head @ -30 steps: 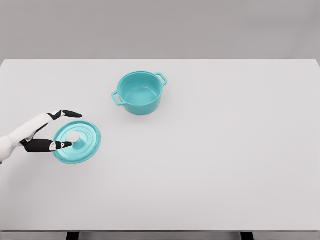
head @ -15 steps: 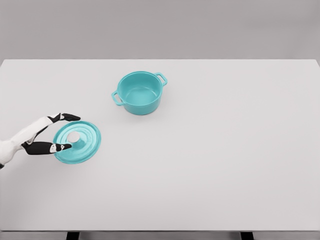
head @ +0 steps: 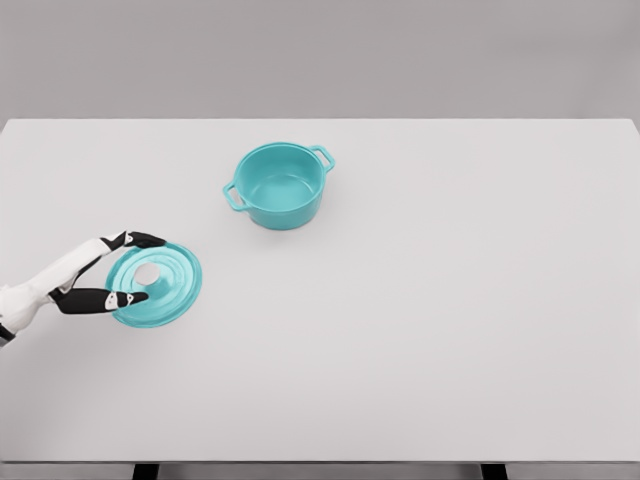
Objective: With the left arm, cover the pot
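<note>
On the table [head: 450, 330], as I see it from the head camera:
Pot [head: 279, 185]: upright and uncovered, toward the far side, left of the middle, with one handle at each side.
Lid [head: 156, 284]: lying near the left edge, well apart from the pot and nearer to me.
Left hand [head: 88, 272]: my arm comes in from the left edge; the fingers [head: 140, 240] are spread at the lid's left rim, one dark tip above it and one below. I cannot tell whether they grip it.

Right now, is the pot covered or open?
Open. The pot shows its empty inside; the lid lies on the table beside the left hand.
</note>
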`<state>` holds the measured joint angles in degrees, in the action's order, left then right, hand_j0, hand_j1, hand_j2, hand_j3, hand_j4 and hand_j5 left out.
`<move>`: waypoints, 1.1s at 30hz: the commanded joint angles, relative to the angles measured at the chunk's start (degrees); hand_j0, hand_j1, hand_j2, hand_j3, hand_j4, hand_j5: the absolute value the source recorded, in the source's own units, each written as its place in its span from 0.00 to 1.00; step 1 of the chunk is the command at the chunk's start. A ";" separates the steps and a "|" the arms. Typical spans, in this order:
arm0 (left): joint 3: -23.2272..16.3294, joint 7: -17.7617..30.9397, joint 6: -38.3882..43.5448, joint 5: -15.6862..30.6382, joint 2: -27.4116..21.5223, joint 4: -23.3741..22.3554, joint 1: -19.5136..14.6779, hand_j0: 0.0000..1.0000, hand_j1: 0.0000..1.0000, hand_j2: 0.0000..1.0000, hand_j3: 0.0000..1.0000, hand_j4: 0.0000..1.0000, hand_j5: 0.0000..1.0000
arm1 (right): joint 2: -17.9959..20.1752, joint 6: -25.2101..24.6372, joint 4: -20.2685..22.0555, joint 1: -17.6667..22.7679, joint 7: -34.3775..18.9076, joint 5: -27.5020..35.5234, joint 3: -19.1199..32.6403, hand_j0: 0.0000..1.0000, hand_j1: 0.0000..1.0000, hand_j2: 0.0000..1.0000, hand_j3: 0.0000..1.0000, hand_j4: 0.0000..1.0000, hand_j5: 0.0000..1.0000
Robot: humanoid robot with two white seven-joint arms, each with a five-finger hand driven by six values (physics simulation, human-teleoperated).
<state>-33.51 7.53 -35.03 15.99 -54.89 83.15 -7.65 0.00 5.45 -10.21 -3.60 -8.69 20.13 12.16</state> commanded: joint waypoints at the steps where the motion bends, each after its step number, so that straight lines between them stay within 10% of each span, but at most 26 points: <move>1: 0.02 0.03 0.03 0.18 1.01 -1.59 0.00 0.78 0.78 0.78 0.78 0.78 0.78 | 0.00 0.00 0.01 0.00 -0.01 0.00 0.06 1.00 1.00 1.00 1.00 1.00 1.00; 33: -0.07 -0.06 0.03 -0.44 2.86 -3.35 -0.09 0.78 0.78 0.78 0.78 0.78 0.78 | 0.00 0.00 0.01 0.00 -0.01 0.00 0.06 1.00 1.00 1.00 1.00 1.00 1.00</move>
<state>-33.61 7.48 -35.03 15.26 -52.06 79.83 -7.73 0.00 5.45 -10.21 -3.60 -8.69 20.13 12.16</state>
